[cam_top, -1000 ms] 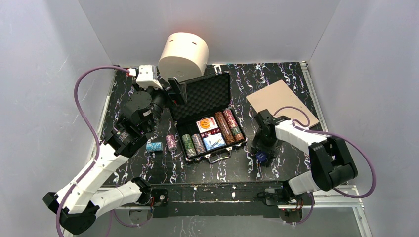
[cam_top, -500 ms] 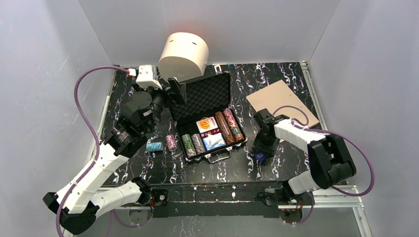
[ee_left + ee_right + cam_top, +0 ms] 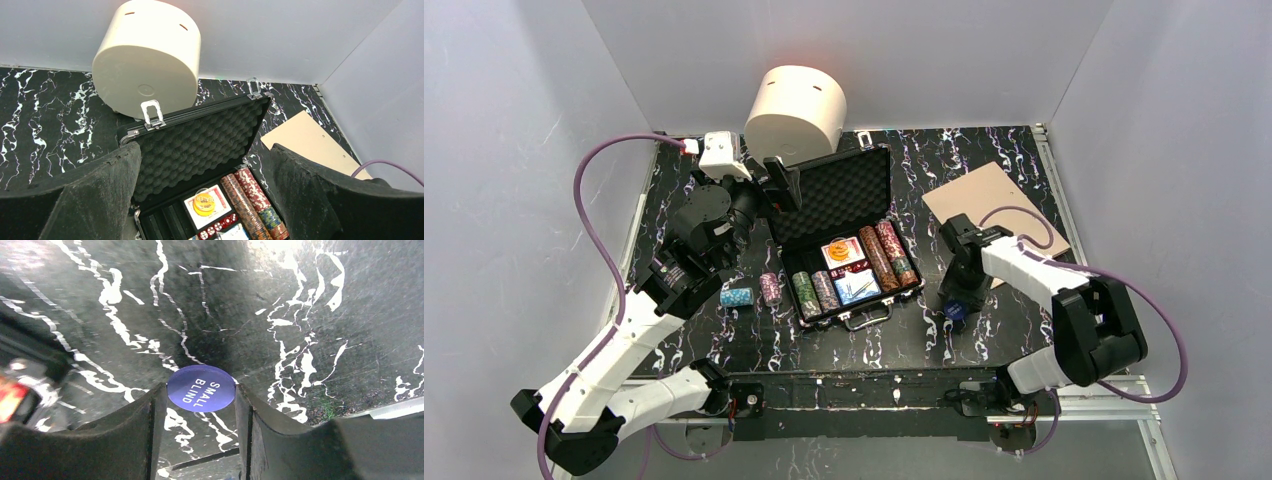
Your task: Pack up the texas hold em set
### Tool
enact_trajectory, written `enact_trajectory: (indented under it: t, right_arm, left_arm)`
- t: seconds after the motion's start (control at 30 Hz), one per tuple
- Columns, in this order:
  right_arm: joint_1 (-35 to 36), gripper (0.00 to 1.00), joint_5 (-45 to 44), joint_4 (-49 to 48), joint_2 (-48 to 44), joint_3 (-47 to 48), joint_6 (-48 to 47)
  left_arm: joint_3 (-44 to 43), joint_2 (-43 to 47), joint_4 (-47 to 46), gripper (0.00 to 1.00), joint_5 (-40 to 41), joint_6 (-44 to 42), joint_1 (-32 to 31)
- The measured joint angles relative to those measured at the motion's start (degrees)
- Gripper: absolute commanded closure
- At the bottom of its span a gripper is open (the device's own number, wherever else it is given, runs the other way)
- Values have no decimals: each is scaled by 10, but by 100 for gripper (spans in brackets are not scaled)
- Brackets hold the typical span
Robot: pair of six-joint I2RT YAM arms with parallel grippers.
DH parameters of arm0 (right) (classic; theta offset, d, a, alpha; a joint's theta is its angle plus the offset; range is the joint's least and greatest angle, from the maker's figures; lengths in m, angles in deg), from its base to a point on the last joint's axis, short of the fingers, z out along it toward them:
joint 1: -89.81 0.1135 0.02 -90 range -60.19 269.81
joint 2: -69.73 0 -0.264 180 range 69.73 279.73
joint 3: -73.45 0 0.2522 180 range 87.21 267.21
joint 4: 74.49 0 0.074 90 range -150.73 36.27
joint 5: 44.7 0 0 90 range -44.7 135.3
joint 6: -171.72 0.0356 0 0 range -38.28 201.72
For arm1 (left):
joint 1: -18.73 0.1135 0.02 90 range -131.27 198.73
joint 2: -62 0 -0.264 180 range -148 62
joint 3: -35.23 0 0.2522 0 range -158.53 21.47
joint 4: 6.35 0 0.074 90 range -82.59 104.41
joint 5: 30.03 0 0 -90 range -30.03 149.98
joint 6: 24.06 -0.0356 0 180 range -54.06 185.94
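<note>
The black briefcase (image 3: pixel 796 262) lies open mid-table with its foam lid (image 3: pixel 200 140) raised. Inside are striped chip stacks (image 3: pixel 882 255), card decks (image 3: pixel 857 286), the yellow button (image 3: pixel 204 204) and red dice (image 3: pixel 220 229). Two loose chip stacks (image 3: pixel 770 288) (image 3: pixel 736 296) lie left of the case. My left gripper (image 3: pixel 780 186) is open and empty, held above the lid's left end. My right gripper (image 3: pixel 954 306) points down right of the case, shut on a blue "SMALL BLIND" disc (image 3: pixel 201 388) at the tabletop.
A cream cylinder (image 3: pixel 796 108) lies on its side behind the case, close to the lid. A tan flat board (image 3: pixel 989 200) lies at the back right, just behind my right arm. White walls enclose the black marbled table (image 3: pixel 894 340).
My right arm has hardly moved, with the blue disc at its fingertips. The left arm and the case have not moved.
</note>
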Motion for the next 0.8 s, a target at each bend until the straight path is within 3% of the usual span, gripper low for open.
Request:
enact_trajectory:
  t: [0.47,0.8]
  right_arm:
    - [14,47,38,17,-29,106,1]
    - [158,46,51,-13,106,285,5]
  left_arm:
    - [1,0,0,2,2,0,0]
    - [0,-15,0,2,1,-1,0]
